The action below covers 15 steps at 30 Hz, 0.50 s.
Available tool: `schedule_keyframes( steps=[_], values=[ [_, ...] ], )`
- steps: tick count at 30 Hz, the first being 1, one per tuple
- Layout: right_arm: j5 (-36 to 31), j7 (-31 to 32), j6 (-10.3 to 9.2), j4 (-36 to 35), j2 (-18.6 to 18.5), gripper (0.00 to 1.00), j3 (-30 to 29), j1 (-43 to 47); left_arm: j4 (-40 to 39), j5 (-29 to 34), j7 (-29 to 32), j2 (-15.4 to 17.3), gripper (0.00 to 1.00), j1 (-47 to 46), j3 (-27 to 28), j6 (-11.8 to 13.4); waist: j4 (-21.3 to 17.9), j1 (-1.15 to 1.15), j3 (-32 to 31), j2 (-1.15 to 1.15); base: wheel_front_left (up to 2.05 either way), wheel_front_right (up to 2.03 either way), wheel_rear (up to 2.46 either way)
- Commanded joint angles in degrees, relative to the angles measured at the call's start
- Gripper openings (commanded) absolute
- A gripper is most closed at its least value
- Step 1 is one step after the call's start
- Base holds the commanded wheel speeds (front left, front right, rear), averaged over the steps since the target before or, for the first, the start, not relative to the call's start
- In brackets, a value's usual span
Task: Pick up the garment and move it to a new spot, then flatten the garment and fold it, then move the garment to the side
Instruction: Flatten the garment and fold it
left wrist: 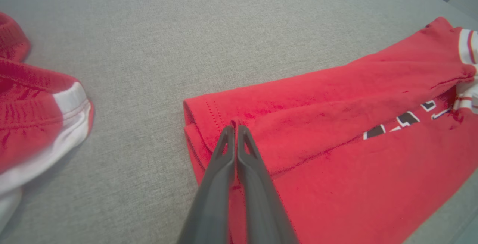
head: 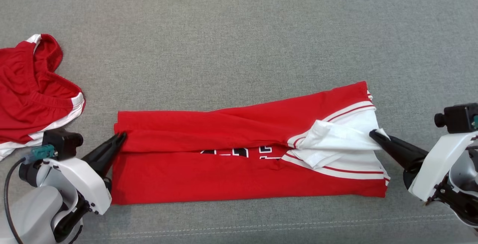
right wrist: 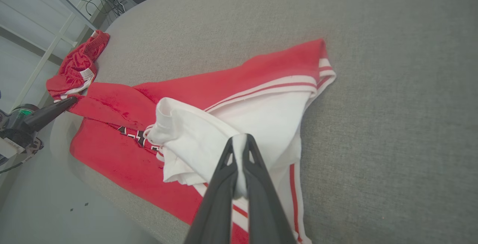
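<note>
Garment, red-and-white knit jersey (head: 239,169) | place: laid lengthwise on grey woven cushion (head: 239,31) | left gripper (head: 121,136): fingers pinched shut on its red hem | right gripper (head: 374,134): pinched shut on its white end | step: folding, judged | next: likely let go of both ends

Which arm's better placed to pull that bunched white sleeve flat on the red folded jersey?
Right, likely. The right gripper is shut on the bunched white sleeve at the red folded jersey's striped end; the left gripper pinches the red hem at the opposite end.
</note>
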Motion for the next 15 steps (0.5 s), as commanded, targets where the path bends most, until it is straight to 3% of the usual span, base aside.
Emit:
schedule_keyframes(
  steps=[1, 2, 3, 4, 5, 7, 15],
  values=[
    [-0.4, 0.0, -0.16, -1.0, -1.4, 0.0, 0.2, 2.0, -0.1, -0.4, -0.3, 2.9, 0.0, -0.7, 1.6, 0.0, 0.0, 0.0, -0.2, 0.0, 0.0, 0.0, 0.0],
    [-0.4, 0.0, -0.16, -0.8, -1.2, 0.03, 0.3, 2.2, 0.0, -0.5, -0.3, 2.9, 0.0, -0.5, 1.1, 0.0, 0.1, 0.0, -0.3, 0.0, 0.0, 0.0, 0.0],
    [-0.4, -0.1, -0.16, -0.5, -1.0, 0.16, 0.3, 2.4, 0.1, -0.6, -0.3, 2.8, 0.01, -0.4, 0.9, 0.0, 0.1, 0.0, -0.5, 0.0, 0.0, 0.0, 0.0],
    [-0.3, -0.7, -0.16, 0.2, -0.8, 0.46, -0.2, 2.7, 0.2, -0.5, -0.3, 2.8, 0.11, -0.3, 0.8, 0.0, 0.2, 0.0, -0.7, 0.0, 0.0, 0.0, 0.0],
    [-0.4, -1.5, -0.16, 1.0, -0.6, 1.0, -0.8, 2.8, 0.6, -0.5, -0.3, 2.6, 0.3, -0.1, 1.1, 0.0, 0.4, 0.0, -0.9, 0.0, 0.0, 0.0, 0.0],
    [-0.7, -3.2, -0.16, 2.1, -0.2, 1.0, -1.8, 3.2, 1.3, 0.2, -0.3, 1.9, 1.0, 0.0, 2.5, 0.0, 0.9, 0.0, -1.4, 0.0, 0.0, 0.0, 0.0],
    [-4.1, -13.6, -0.16, 6.9, 1.6, 1.0, -7.3, 5.0, 2.8, 6.6, -0.3, -2.0, 1.0, 3.9, 13.8, 0.0, 2.6, 0.0, -4.6, 0.0, 0.0, 0.0, 0.0]
  ],
)
